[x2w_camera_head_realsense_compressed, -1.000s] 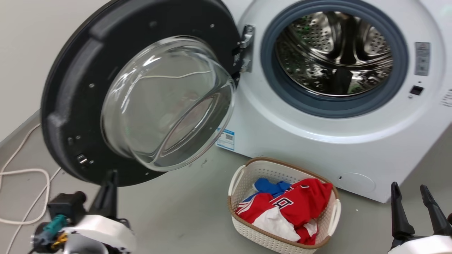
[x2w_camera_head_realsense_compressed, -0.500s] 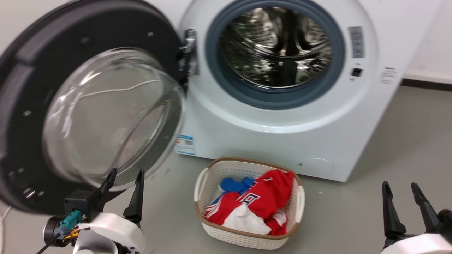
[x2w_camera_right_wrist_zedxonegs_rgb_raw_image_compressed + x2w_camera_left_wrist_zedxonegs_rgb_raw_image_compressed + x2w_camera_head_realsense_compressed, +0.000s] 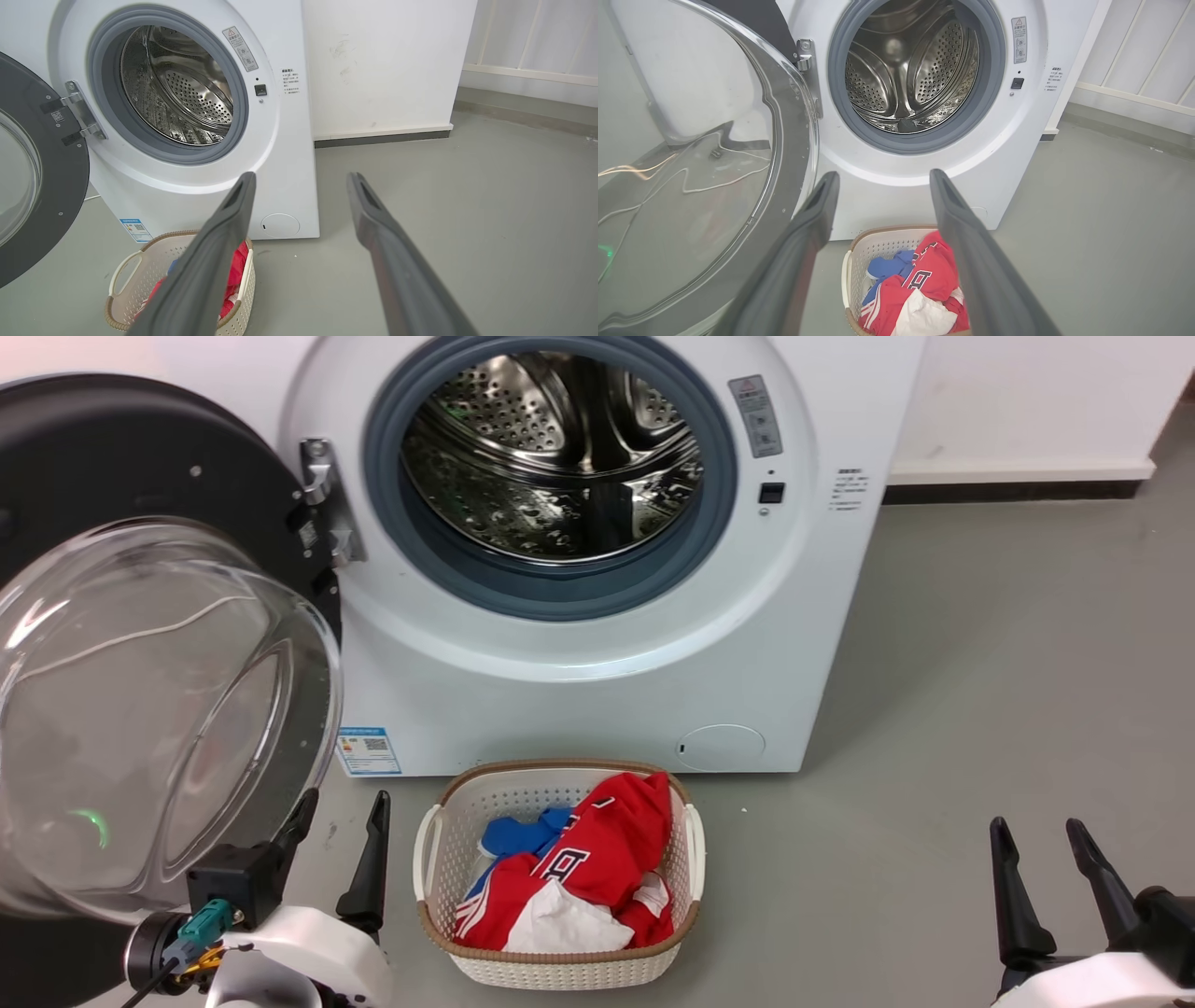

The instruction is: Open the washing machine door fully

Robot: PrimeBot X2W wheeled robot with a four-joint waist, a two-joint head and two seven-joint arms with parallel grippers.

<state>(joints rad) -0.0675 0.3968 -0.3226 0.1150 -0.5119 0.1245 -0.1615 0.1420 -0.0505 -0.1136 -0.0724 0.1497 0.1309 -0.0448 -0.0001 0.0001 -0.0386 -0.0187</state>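
My left gripper: fingers spread wide, holding nothing, low beside the bottom edge of the washing machine door; I cannot tell whether they touch. My right gripper: also spread, empty, well apart over the grey floor. The door stands swung out left of the washing machine, with its glass bowl window bulging toward me. The steel drum is exposed. A laundry basket of red and blue clothes sits before the machine, between my grippers.
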